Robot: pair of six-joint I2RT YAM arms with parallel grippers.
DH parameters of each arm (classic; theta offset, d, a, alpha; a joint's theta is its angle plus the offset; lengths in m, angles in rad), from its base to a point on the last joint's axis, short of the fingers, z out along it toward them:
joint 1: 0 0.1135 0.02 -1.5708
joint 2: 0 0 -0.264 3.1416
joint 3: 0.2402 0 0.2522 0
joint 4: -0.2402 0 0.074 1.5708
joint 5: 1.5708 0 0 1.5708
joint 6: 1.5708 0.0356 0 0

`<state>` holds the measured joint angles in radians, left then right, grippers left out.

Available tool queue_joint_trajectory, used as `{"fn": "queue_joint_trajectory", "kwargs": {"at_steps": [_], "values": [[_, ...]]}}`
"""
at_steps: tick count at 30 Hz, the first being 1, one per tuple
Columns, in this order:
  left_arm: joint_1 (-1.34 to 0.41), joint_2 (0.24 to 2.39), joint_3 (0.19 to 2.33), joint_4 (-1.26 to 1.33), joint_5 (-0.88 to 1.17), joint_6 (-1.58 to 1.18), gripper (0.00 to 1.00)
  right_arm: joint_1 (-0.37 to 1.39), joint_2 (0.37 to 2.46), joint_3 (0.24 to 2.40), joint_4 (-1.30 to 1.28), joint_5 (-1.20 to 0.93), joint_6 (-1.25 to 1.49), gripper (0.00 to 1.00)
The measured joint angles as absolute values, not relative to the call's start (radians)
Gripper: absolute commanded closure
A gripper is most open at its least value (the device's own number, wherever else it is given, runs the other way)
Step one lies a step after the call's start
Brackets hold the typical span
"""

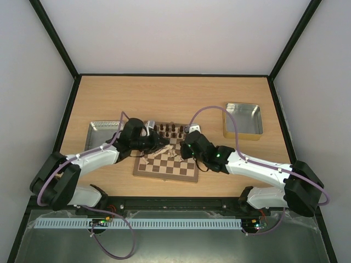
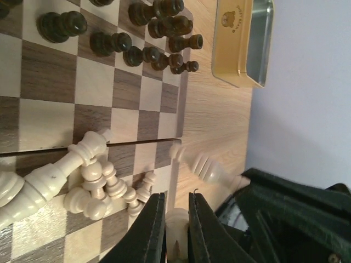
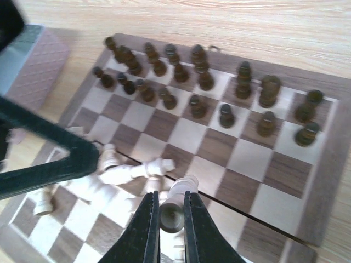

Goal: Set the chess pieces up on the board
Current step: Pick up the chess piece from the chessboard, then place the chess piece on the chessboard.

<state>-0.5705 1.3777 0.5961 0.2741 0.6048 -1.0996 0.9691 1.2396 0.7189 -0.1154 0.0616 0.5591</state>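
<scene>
Light wooden table [image 1: 164, 93] carries one board [image 1: 170, 164] between two metal trays, one tray on the left [image 1: 98, 125] and one on the right [image 1: 241, 134]. You have two arms working over the board.

Dark pieces [image 3: 197, 104] stand in two rows along the far side, about sixteen as far as you can count them. Cream pieces [image 2: 93, 175] lie toppled in one heap across the board's middle, on the near side of the dark rows, and are too tangled for a sure count.

Your left gripper [image 2: 175, 197] is clenched, its fingers almost together, pinching one cream piece [image 2: 176, 222] just beside the heap. Your right gripper [image 3: 170, 194] is clenched likewise on another cream piece [image 3: 171, 213], held over the board near the heap.
</scene>
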Motion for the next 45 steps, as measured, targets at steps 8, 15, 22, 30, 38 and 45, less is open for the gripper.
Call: {"fn": "queue_joint_trajectory", "kwargs": {"at_steps": [8, 15, 22, 30, 38, 45], "values": [[-0.797, 1.32, 0.733, 0.001, 0.272, -0.892, 0.94, 0.94, 1.24, 0.719, -0.18, 0.172, 0.716, 0.97], [-1.07, 1.394, 0.811, -0.112, -0.001, -0.798, 0.95, 0.824, 1.193, 0.634, -0.159, 0.103, 0.818, 0.98], [-1.213, 1.551, 0.874, -0.221, -0.172, -0.789, 0.96, 0.777, 1.115, 0.579, -0.128, 0.031, 0.865, 0.98], [-1.24, 1.582, 0.888, -0.248, -0.246, -0.791, 0.93, 0.772, 1.1, 0.573, -0.091, 0.0, 0.883, 0.98], [-1.241, 1.604, 0.916, -0.255, -0.25, -0.788, 0.9, 0.772, 1.099, 0.563, -0.088, -0.001, 0.885, 0.98], [-1.241, 1.608, 0.921, -0.254, -0.233, -0.776, 0.83, 0.772, 1.092, 0.558, -0.087, -0.002, 0.891, 0.98]]}}
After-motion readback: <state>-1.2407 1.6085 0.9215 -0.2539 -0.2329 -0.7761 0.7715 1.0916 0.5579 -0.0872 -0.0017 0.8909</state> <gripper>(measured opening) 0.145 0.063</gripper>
